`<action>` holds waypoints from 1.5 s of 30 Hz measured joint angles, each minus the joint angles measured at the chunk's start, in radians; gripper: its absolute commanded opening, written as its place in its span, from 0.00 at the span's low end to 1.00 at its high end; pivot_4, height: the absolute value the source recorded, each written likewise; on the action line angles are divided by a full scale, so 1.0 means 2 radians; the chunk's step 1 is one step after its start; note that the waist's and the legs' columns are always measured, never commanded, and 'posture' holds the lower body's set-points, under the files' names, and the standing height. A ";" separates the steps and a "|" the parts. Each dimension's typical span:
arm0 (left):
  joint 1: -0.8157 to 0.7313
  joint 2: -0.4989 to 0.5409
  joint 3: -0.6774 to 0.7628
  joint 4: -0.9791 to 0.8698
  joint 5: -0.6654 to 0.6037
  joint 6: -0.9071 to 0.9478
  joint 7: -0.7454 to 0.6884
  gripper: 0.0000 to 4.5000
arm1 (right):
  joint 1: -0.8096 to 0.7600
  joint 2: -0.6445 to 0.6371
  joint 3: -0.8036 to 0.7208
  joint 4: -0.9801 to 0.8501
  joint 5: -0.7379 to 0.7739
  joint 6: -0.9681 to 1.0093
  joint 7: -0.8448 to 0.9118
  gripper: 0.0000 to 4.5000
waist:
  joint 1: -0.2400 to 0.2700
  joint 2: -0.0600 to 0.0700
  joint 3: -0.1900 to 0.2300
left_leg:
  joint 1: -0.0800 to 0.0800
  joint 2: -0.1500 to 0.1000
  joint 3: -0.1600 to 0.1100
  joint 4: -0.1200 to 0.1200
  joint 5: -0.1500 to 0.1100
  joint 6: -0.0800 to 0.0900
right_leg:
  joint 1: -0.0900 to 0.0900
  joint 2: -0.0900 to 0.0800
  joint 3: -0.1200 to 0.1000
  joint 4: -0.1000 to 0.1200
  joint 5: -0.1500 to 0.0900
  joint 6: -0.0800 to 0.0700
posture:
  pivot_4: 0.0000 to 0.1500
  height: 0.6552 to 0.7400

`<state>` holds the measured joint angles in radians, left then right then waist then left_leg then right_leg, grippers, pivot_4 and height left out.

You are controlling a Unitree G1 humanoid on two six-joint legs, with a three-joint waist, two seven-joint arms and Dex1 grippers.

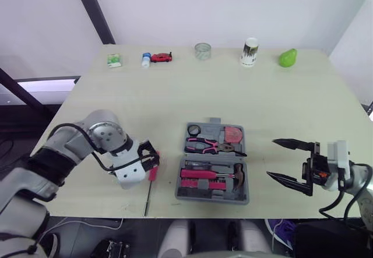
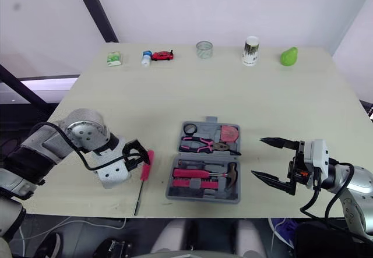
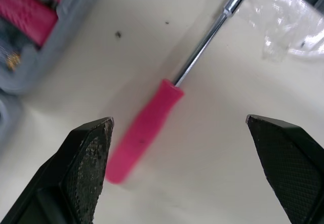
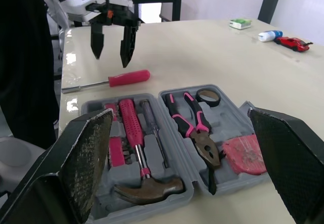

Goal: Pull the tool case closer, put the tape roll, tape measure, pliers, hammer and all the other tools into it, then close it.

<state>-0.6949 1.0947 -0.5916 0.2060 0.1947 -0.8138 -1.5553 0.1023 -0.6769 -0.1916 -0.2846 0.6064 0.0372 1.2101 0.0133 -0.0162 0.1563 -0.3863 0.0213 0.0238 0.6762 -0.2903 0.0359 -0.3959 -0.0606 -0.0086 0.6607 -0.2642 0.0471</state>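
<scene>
The left gripper (image 4: 110, 59) hangs over the table with its jaws wide and nothing in them. The black finger pads (image 3: 91, 153) have a cross-hatched grain. Between and below those jaws lies a screwdriver (image 3: 147, 128) with a smooth pink handle and a thin, shiny metal shaft. The handle lies nearer one finger than the other.

Just beyond that finger is the tool case (image 4: 172, 201), grey moulded plastic, lying open and flat. In its shaped hollows sit a hammer (image 4: 132, 128) with a pink grip, pink-handled pliers (image 4: 190, 125), a black tape roll (image 4: 207, 96) and a reddish tape measure (image 4: 243, 155).

The right gripper (image 1: 271, 158) is wide open and empty, with its tips facing the case's far side, near but apart.
</scene>
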 measured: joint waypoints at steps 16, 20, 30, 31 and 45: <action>-0.032 -0.011 -0.008 0.105 0.127 -0.226 0.074 1.00 | 0.005 -0.023 0.015 -0.005 -0.002 -0.003 0.042 1.00 | 0.001 0.000 0.000 | -0.001 0.000 0.000 0.003 -0.001 0.001 | 0.000 0.000 -0.001 0.000 0.000 0.001 | 1.00 1.00; -0.035 -0.019 -0.014 0.118 0.144 -0.231 0.095 1.00 | 0.014 -0.036 0.016 -0.008 -0.004 -0.009 0.073 1.00 | -0.002 0.000 0.000 | -0.001 0.001 0.000 0.004 -0.001 0.001 | 0.000 0.000 0.000 0.001 0.001 0.001 | 1.00 1.00; -0.077 -0.075 -0.043 0.125 0.182 -0.219 0.116 1.00 | -0.015 -0.031 0.023 -0.007 -0.002 -0.003 0.077 1.00 | 0.001 0.000 0.000 | -0.002 0.000 -0.001 0.005 -0.001 0.001 | 0.000 0.000 -0.001 0.001 0.001 0.001 | 1.00 1.00; -0.079 -0.076 -0.043 0.126 0.184 -0.219 0.117 1.00 | -0.015 -0.031 0.024 -0.007 -0.002 -0.003 0.077 1.00 | 0.001 0.000 0.000 | -0.002 0.000 -0.001 0.005 -0.001 0.001 | 0.000 0.000 -0.001 0.001 0.001 0.001 | 1.00 1.00; -0.087 -0.097 -0.090 0.154 0.198 -0.234 0.135 1.00 | -0.014 -0.022 0.023 -0.007 -0.002 -0.001 0.057 1.00 | 0.001 0.000 0.000 | -0.002 0.000 -0.001 0.005 -0.001 0.001 | 0.000 0.000 -0.001 0.001 0.001 0.001 | 1.00 1.00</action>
<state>-0.8692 0.9014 -0.7709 0.5138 0.5906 -1.2825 -1.2849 0.0745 -0.7218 -0.1447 -0.2979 0.6024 0.0354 1.3233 0.0150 -0.0167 0.1568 -0.3911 0.0217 0.0219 0.6867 -0.2915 0.0382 -0.3958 -0.0610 -0.0105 0.6626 -0.2624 0.0499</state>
